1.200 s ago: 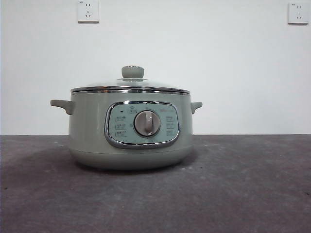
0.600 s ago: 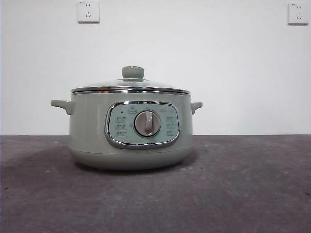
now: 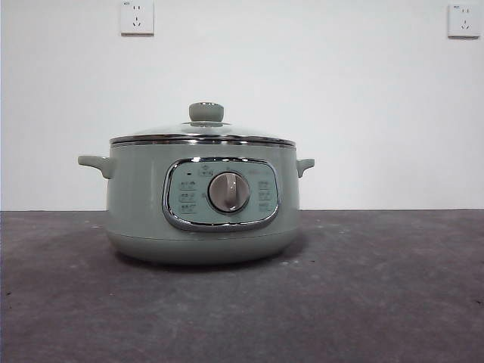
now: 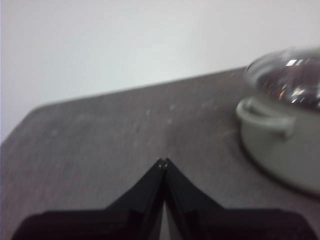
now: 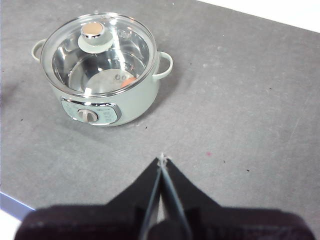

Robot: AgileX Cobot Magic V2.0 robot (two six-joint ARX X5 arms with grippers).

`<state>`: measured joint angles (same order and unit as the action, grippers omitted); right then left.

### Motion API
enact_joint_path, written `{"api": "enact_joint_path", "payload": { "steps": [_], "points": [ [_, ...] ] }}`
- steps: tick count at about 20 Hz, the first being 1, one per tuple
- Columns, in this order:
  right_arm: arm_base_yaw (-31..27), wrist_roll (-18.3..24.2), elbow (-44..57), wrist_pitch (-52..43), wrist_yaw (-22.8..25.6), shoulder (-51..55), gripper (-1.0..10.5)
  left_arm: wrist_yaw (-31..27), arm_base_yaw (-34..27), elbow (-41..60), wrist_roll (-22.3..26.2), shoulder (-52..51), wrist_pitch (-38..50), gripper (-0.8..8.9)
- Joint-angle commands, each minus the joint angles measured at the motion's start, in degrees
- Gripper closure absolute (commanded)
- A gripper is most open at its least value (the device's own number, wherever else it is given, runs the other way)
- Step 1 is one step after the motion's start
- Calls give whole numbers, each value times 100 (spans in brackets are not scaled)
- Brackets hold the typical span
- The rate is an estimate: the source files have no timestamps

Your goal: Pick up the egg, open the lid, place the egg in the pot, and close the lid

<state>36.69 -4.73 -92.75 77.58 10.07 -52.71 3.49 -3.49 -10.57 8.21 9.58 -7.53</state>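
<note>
The sage-green pot (image 3: 203, 200) stands on the dark table with its dial facing the front camera. The glass lid (image 3: 203, 134) with its pale green knob sits closed on it. In the right wrist view the pot (image 5: 125, 100) shows from above, and the reddish-brown egg (image 5: 129, 81) lies inside under the lid (image 5: 97, 52). My right gripper (image 5: 162, 160) is shut and empty, held high and away from the pot. My left gripper (image 4: 163, 162) is shut and empty, beside the pot (image 4: 280, 150) and apart from it.
The dark grey table (image 3: 378, 287) runs to a white wall with two sockets (image 3: 137, 17). In the right wrist view the table's near edge (image 5: 12, 202) shows at one corner. Neither arm shows in the front view.
</note>
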Motion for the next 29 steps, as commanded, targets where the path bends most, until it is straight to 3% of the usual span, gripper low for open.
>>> {"api": "enact_joint_path", "payload": {
  "steps": [1, 4, 10, 26, 29],
  "points": [
    [4, -44, 42, 140, 2, -61, 945, -55, -24, 455, -116, -442, 118, 816],
    [4, -44, 42, 140, 0, -120, 945, -55, -24, 953, -332, -929, 114, 816],
    [4, -44, 39, 140, 0, -319, 945, 15, -24, 1014, -476, -938, -186, 816],
    [2, -2, 39, 116, 0, -1049, 945, -9, -24, 1014, -474, -573, -186, 816],
    [-299, 343, 48, -297, 448, -839, 945, -9, -24, 1014, -474, -544, -186, 816]
  ]
}}
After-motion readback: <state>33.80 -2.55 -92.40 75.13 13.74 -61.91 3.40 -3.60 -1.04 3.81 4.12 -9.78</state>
